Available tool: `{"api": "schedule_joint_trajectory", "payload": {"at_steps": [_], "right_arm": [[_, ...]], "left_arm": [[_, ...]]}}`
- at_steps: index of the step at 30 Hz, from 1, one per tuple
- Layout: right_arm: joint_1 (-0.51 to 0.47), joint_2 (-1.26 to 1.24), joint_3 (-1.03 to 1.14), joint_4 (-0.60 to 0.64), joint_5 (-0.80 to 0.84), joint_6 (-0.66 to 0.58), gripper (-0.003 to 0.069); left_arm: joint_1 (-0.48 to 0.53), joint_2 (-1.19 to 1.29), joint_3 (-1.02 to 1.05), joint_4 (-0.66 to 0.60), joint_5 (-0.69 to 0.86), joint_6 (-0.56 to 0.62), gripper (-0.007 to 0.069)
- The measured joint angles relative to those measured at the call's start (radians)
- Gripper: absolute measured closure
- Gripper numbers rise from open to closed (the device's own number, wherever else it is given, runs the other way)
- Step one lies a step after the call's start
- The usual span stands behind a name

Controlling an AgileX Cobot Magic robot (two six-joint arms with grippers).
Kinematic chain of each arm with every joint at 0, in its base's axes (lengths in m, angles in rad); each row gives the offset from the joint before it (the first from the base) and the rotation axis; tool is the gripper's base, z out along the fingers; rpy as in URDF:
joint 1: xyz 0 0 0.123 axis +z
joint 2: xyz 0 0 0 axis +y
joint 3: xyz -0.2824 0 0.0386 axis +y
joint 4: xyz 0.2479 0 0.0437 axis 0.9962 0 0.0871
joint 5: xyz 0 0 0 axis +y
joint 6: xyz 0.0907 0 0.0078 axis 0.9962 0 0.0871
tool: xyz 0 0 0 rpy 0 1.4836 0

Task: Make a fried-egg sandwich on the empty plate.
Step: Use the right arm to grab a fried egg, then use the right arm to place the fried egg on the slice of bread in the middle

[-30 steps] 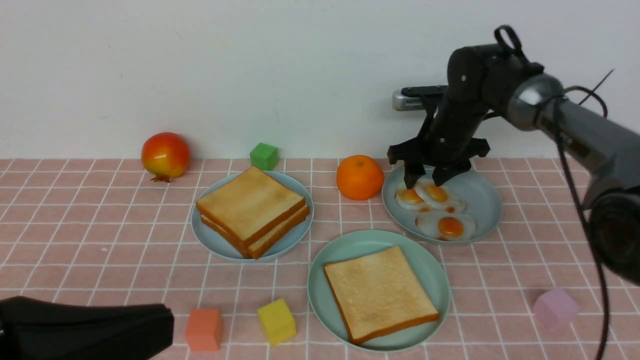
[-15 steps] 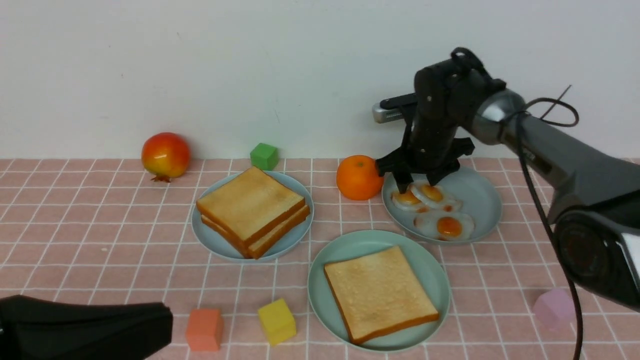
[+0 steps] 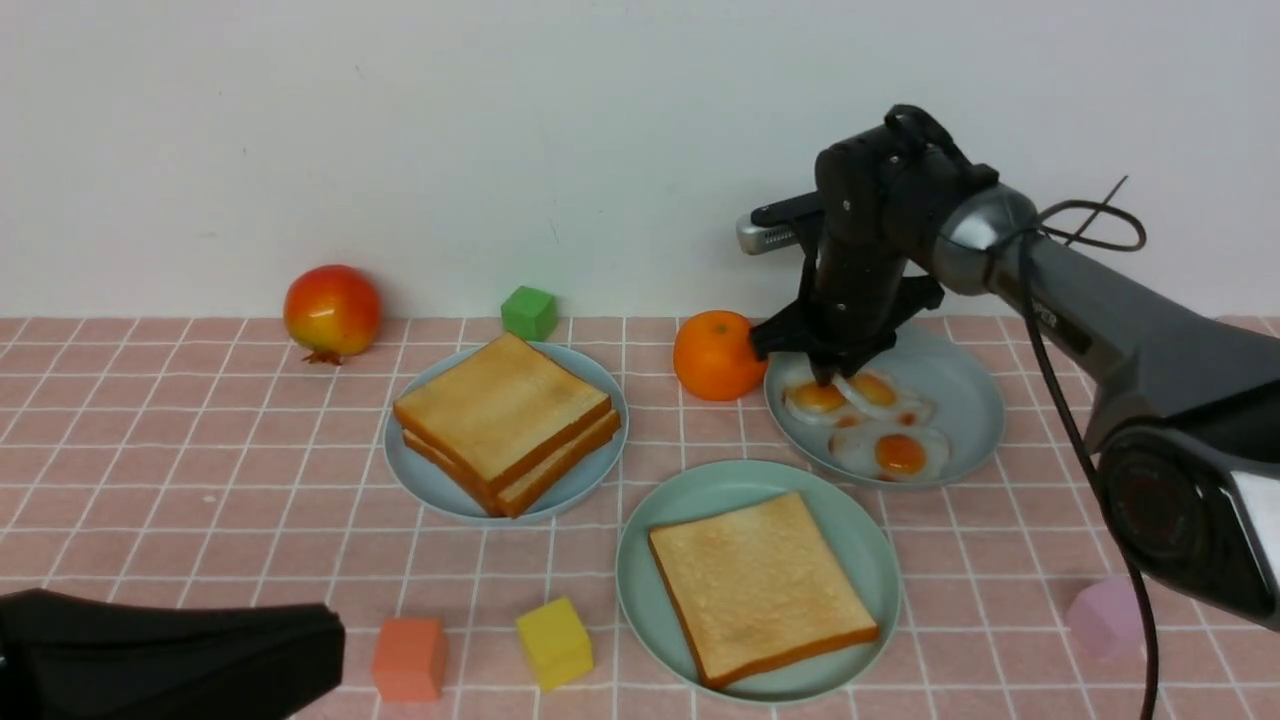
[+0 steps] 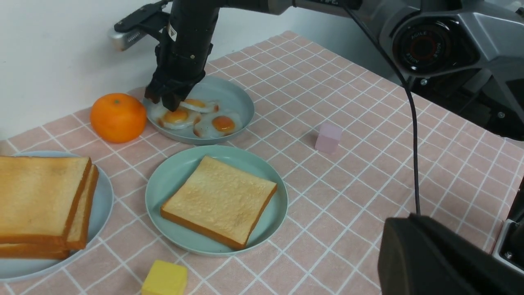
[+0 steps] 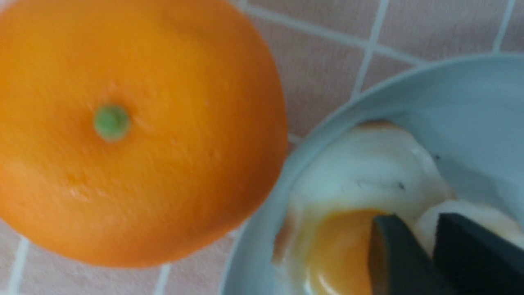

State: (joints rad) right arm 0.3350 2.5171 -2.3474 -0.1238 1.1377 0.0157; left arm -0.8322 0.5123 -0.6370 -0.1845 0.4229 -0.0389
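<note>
1 toast slice (image 3: 760, 585) is on the mint plate (image 3: 700, 490) so far; just behind that plate the right end effector (image 3: 826, 380) pinches an egg (image 3: 812, 398), so egg and 2nd toast (image 3: 500, 405) remain.

A golden toast slice (image 3: 762, 588) lies flat on the mint-green plate (image 3: 690, 500); two stacked slices (image 3: 500, 410) lie to its left, three glossy eggs (image 3: 897, 452) behind.

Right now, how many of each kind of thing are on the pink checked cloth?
Round plates: 3
Square golden toast slices: 3
Glossy white toy fried eggs: 3
Small coloured cubes: 4
Round fruits: 2
Total: 15
</note>
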Motion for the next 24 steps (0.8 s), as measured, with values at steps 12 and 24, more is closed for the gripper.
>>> {"api": "schedule_joint_trajectory", "payload": {"at_steps": [12,24], "right_arm": [[0.001,-0.17,0.006,0.02,0.096,-0.038,0.0577],[0.264,-0.665,0.559,0.015,0.092,0.055,0.0577]], "left_arm": [[0.0,0.0,0.0,0.01,0.013,0.0,0.0613],[0.0,0.003,0.0,0.09,0.121,-0.108,0.0613]]}}
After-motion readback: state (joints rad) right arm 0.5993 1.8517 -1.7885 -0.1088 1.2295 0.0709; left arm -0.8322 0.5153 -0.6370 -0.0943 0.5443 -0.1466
